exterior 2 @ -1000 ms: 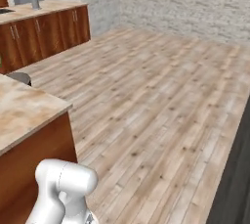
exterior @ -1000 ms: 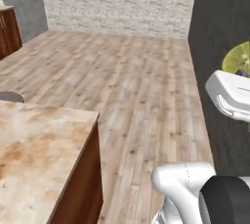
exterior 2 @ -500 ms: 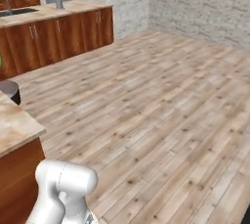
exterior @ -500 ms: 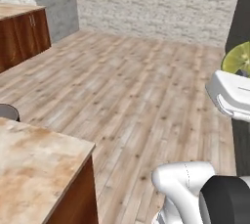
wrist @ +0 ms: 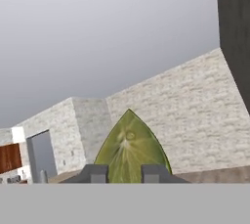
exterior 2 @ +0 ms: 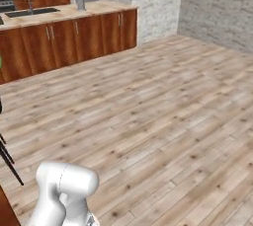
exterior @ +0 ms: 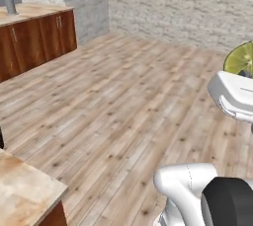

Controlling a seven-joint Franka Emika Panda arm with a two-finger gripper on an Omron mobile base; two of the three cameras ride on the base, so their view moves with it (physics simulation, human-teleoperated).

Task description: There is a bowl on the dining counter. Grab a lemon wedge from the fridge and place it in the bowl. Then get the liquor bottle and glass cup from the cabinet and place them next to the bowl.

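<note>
End effector (wrist: 124, 173) raised, pointing upward toward wall, clamped on lemon wedge (wrist: 129, 147).

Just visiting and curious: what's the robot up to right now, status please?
End effector shut on lemon wedge. Wedge held high, beside arm. Bare wooden floor ahead, nothing in the way.

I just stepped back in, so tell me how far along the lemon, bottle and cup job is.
Done: the lemon wedge is out of the fridge, clamped between the gripper jaws. In hand: it is being carried over the wooden floor; a counter corner sits nearby. Left: dropping it into the bowl, then fetching the bottle and cup.
</note>
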